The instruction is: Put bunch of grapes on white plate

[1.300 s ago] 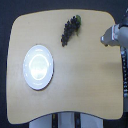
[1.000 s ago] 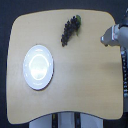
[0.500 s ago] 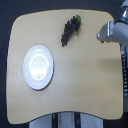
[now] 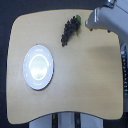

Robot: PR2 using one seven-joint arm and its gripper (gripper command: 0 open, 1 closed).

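The bunch of grapes (image 4: 69,30) lies on the wooden table near its far edge, a dark elongated cluster with a small green stem end at its upper right. The white plate (image 4: 38,66) sits on the exterior view's left half of the table, well apart from the grapes. My gripper (image 4: 90,23) reaches in from the upper right, its grey tip just to the exterior view's right of the grapes' stem end. The blur hides whether its fingers are open or shut.
The light wooden table (image 4: 85,75) has rounded corners and a dark floor around it. The robot's grey arm and body (image 4: 112,20) fill the upper right corner. A dark vertical part (image 4: 125,65) stands along the table's right edge.
The gripper has moved toward the exterior view's left and slightly up, closing in on the grapes' stem end. Grapes and plate have not moved.
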